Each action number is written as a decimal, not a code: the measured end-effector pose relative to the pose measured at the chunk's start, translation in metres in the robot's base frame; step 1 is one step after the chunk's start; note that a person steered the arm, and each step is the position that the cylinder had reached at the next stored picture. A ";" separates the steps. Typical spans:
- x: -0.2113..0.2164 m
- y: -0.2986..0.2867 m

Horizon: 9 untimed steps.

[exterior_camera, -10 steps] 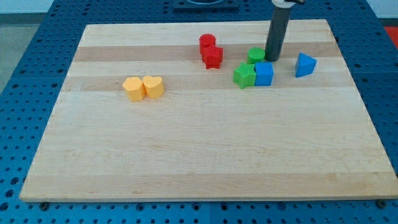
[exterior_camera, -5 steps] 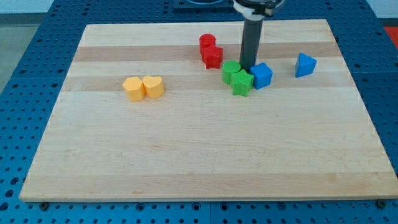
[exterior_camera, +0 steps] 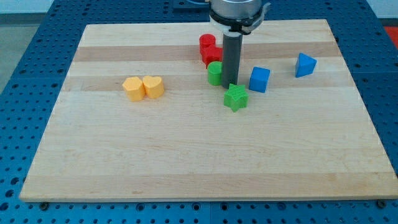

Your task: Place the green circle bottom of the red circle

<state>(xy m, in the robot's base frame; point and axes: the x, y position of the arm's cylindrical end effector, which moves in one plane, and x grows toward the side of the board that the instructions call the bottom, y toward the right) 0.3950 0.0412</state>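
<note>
The green circle (exterior_camera: 215, 72) sits just below the red star-like block (exterior_camera: 211, 56), which touches the red circle (exterior_camera: 207, 43) above it. My tip (exterior_camera: 231, 83) rests on the board right against the green circle's right side. The green star (exterior_camera: 236, 97) lies just below my tip. The rod rises from the tip to the view's top.
A blue cube (exterior_camera: 260, 79) sits right of my tip, and a blue triangle (exterior_camera: 305, 65) lies further right. Two yellow blocks, a hexagon (exterior_camera: 132, 89) and a heart (exterior_camera: 153, 86), touch each other at the view's left. The wooden board (exterior_camera: 199, 162) has blue pegboard around it.
My tip has swept left from beside the blue cube, pushing the green circle left to below the red blocks. The green star slid down and the blue cube shifted slightly.
</note>
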 end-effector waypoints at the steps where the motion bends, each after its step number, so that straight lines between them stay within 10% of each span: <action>1: 0.000 -0.004; 9: 0.018 -0.025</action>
